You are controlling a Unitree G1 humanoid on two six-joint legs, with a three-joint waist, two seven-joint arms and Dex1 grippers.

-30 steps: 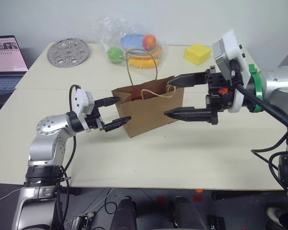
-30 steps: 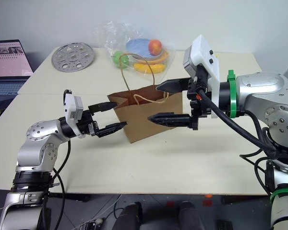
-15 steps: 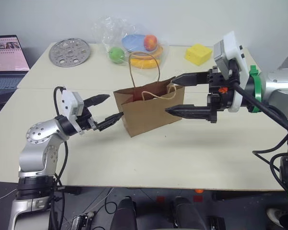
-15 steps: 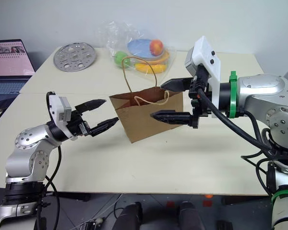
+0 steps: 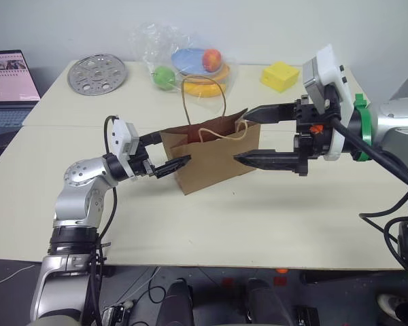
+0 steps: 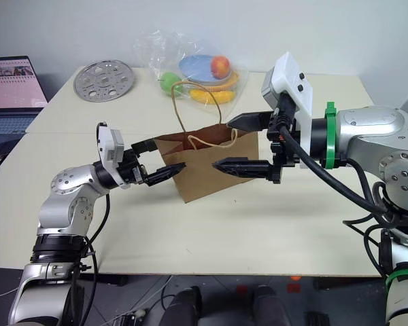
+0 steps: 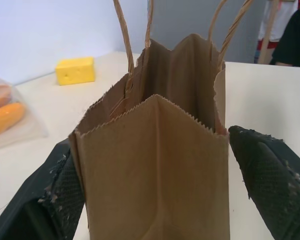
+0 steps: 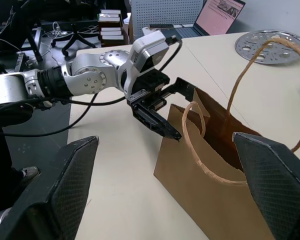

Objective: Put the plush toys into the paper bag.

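Currently the paper bag (image 5: 211, 153) stands upright at frame centre, mouth up, long axis running left-right. Left gripper (image 5: 164, 155) straddles its left end, spread; right gripper (image 5: 253, 136) spread, empty.

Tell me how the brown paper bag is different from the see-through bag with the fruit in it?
The paper bag is plain brown and hides its inside; the plastic bag is clear, so its fruit shows. The paper bag stands upright with twine loop handles between the two grippers; the plastic bag slumps crumpled at the table's far side. Both rest on the same table.
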